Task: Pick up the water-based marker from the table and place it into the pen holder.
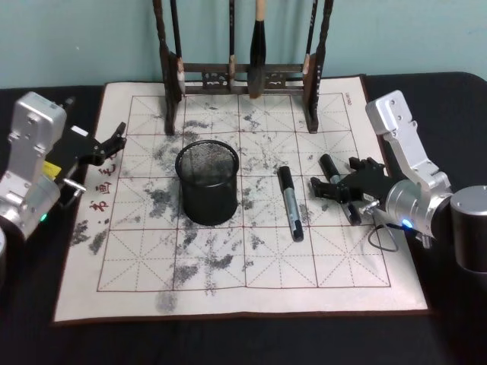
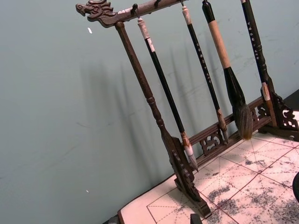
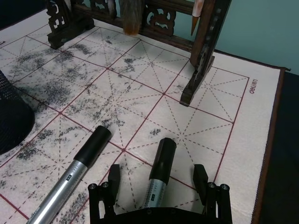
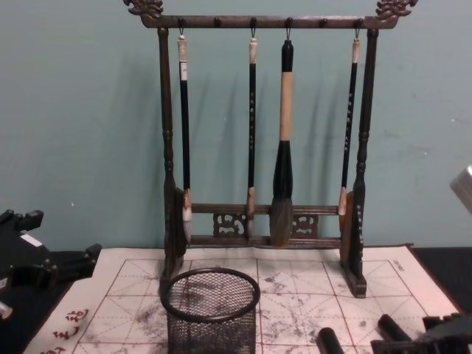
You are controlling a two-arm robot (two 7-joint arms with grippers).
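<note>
Right wrist view shows the right gripper (image 3: 157,171) with jaws spread wide, the water-based marker (image 3: 161,158) lying between them clear of both fingers, a second marker (image 3: 70,179) just outside, the pen holder (image 1: 207,182) beyond it, and the brush rack across the mat (image 1: 228,289).

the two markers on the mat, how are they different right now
The inner marker lies free on the mat, nearer the pen holder; the outer marker lies between the open fingers of the right gripper, seemingly not touched by them. The inner marker shows its full length; the outer marker is partly covered by that gripper. Both lie flat, black caps toward the brush rack, barrels silvery.
</note>
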